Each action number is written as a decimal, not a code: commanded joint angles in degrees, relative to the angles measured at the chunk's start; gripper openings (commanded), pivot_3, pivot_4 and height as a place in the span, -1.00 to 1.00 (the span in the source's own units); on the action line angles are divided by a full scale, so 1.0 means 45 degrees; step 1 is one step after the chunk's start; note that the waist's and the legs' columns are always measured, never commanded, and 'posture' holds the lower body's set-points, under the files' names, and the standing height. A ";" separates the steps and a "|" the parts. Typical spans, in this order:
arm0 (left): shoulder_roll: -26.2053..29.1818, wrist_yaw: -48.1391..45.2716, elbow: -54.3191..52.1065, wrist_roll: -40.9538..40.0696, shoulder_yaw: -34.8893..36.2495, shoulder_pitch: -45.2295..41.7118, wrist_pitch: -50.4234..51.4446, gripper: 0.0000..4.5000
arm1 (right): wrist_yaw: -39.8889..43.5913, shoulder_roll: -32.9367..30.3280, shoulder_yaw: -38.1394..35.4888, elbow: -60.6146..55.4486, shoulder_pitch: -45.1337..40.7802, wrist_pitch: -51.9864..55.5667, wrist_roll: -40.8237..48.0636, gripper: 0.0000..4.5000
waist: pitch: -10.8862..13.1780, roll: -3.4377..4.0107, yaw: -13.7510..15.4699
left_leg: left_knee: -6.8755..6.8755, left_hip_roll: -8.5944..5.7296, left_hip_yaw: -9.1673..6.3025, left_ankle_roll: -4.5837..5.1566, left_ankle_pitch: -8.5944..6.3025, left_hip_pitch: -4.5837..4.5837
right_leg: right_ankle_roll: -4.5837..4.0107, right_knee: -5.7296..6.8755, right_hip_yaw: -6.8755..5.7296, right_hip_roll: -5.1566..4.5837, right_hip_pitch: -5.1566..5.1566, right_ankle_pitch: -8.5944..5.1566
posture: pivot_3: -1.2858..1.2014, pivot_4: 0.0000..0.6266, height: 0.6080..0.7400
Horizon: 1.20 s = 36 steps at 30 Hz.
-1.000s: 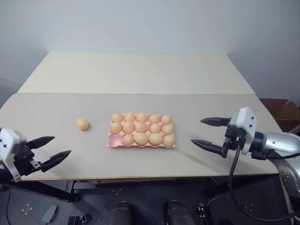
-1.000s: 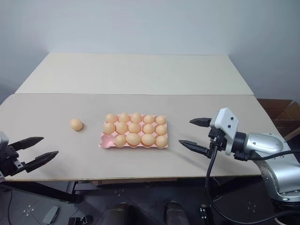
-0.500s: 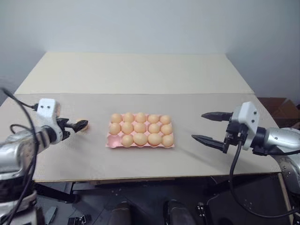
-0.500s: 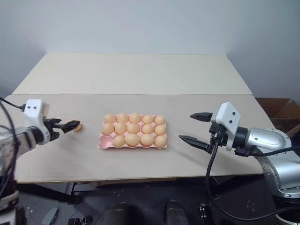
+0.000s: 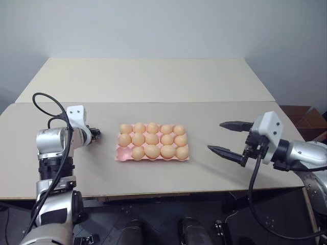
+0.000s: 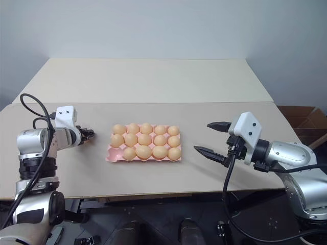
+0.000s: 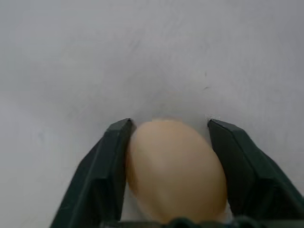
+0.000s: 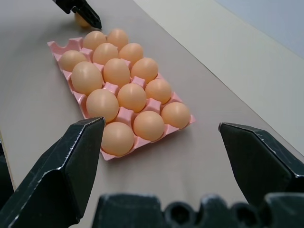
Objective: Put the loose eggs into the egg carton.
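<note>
- The egg carton [image 5: 153, 152] lay flat near the middle of the table [image 5: 153, 81], its pink tray holding fourteen eggs [image 5: 152, 139].
- One cup was bare: the near corner cup on the carton's left end [image 8: 66, 45].
- The loose egg [image 7: 173, 168] sat on the table to the left of the carton, apart from it and level with its far rows.
- The left gripper [image 7: 168, 142] was down at that egg, its two black fingers [image 7: 111, 164] pinching it from either side, the egg resting on the tabletop.
- The right gripper [image 5: 225, 138] hung above the table to the right of the carton, well apart from it, its jaws spread wide with nothing between them, pointing toward the carton.
</note>
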 commanded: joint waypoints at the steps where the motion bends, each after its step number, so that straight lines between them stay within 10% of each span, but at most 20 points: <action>1: 0.0599 -0.0989 -0.0651 -0.0023 -0.0656 -0.0107 -0.0399 -0.07 | -0.0373 0.0033 -0.0685 -0.0548 0.0081 -0.0032 0.0246 1.00 | 0.0000 0.0000 0.0008 | 0.0000 0.0000 -0.0002 0.0000 0.0000 -0.0004 | 0.0000 0.0000 -0.0003 0.0001 -0.0002 0.0000 | 0.03 -0.52 1.00; 20: 0.4888 -1.5293 -0.2063 -0.2117 -0.3411 0.1471 -0.9277 -0.07 | -0.1837 0.0604 -0.0481 -0.1052 0.0413 0.0109 0.0202 1.00 | 0.0000 0.0005 0.0066 | 0.0005 0.0006 0.0016 -0.0001 0.0000 -0.0028 | -0.0014 -0.0014 -0.0005 0.0000 -0.0021 -0.0007 | 0.03 -0.52 1.00; 33: 0.3910 -1.5447 -0.1404 -0.0341 -0.5100 0.2083 -1.1316 -0.07 | -0.2323 0.0608 -0.0900 -0.1749 0.0898 0.0360 0.0489 1.00 | -0.0001 0.0006 0.0129 | 0.0031 0.0011 0.0010 0.0004 -0.0001 -0.0043 | -0.0002 -0.0009 -0.0009 0.0006 -0.0020 -0.0012 | 0.03 -0.52 1.00; 36: 0.3893 -1.5676 -0.1565 -0.0589 -0.5040 0.2055 -1.0911 0.25 | -0.2341 0.0591 -0.0962 -0.1824 0.0950 0.0449 0.0535 1.00 | -0.0001 0.0006 0.0127 | 0.0031 0.0013 0.0009 0.0006 -0.0002 -0.0047 | -0.0002 -0.0011 -0.0010 0.0007 -0.0023 -0.0013 | 0.03 -0.52 1.00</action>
